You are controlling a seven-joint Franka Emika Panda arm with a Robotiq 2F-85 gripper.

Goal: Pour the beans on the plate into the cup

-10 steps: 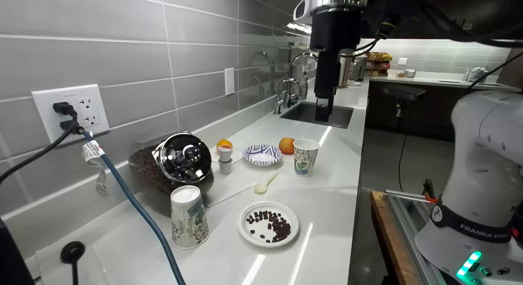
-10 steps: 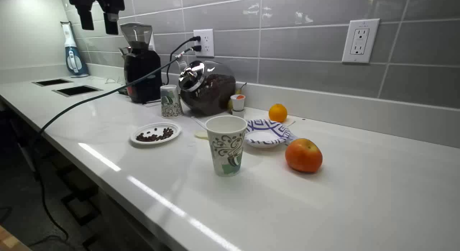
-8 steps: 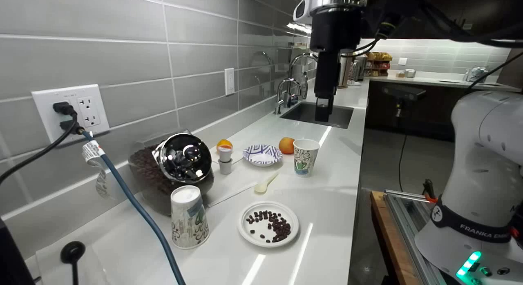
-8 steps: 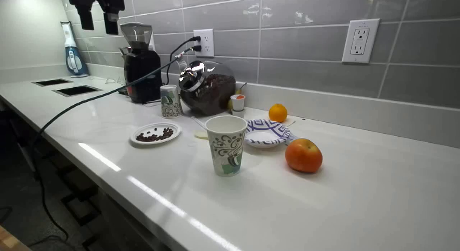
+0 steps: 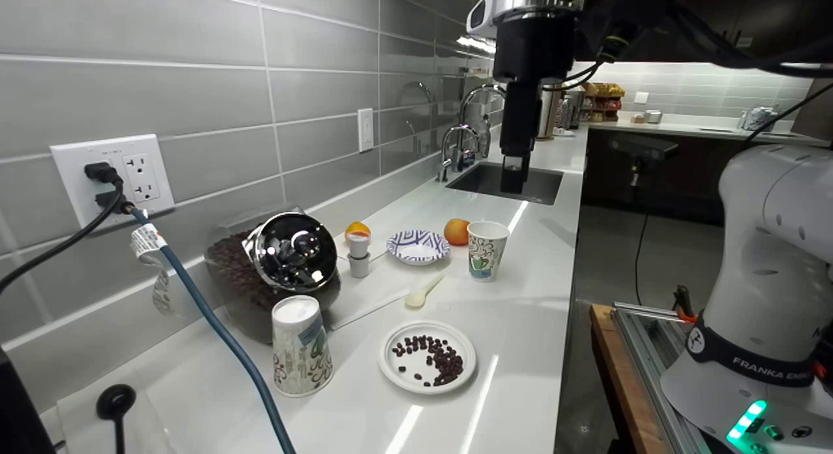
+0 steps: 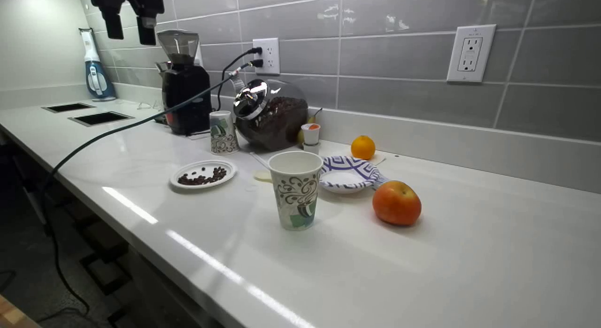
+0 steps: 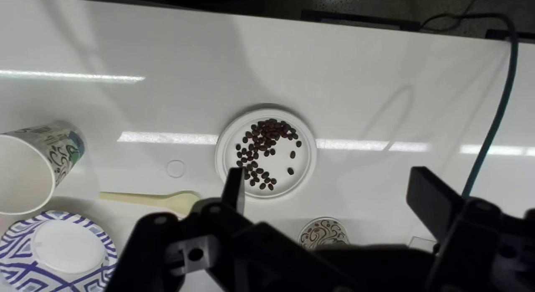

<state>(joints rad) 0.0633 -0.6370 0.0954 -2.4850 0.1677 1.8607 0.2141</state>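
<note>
Dark beans [image 6: 201, 179] on white plate [image 6: 231, 169]; pincer [image 6: 131, 35] high up, jaws parted.

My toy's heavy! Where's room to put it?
Bare: between the round white plate and the glossy white counter's open edge; also between the round red-orange fruit and dark rectangular sink. Crowded: around the purple-patterned white bowl.

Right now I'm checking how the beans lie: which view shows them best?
The wrist view: from above, the beans look largest and least bunched. Both exterior views show them smaller, at a slant.
</note>
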